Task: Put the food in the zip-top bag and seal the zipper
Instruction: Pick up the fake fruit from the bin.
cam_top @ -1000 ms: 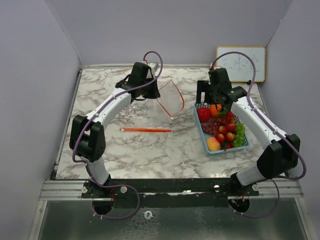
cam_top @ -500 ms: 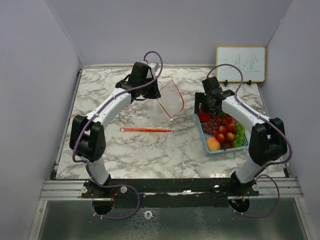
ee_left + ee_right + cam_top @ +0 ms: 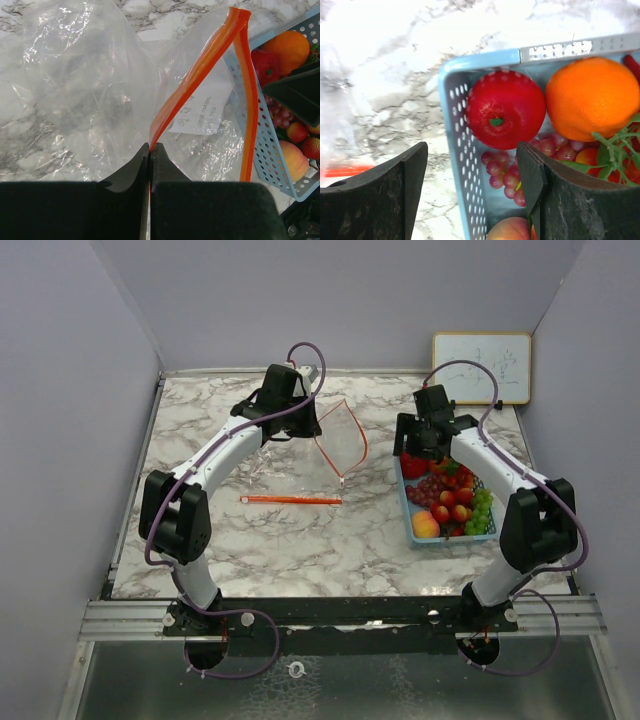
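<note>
A clear zip-top bag (image 3: 340, 440) with an orange zipper lies mid-table with its mouth held up. My left gripper (image 3: 150, 146) is shut on the bag's orange zipper strip (image 3: 200, 70). The food lies in a light-blue mesh basket (image 3: 412, 525) at the right: a red tomato (image 3: 505, 109), an orange (image 3: 592, 97), purple grapes (image 3: 505, 172), a peach (image 3: 426, 525) and green grapes (image 3: 480, 510). My right gripper (image 3: 472, 172) is open and empty. It hovers over the basket's far left corner, its fingers astride the basket wall (image 3: 462, 165) below the tomato.
A small whiteboard (image 3: 481, 367) leans on the back wall at the right. The bag's lower orange zipper edge (image 3: 292, 499) lies flat on the marble table (image 3: 300, 540). Grey walls close the left, back and right sides.
My right gripper dipped toward the tomato corner and now sits lower. The left arm and bag have not moved.
</note>
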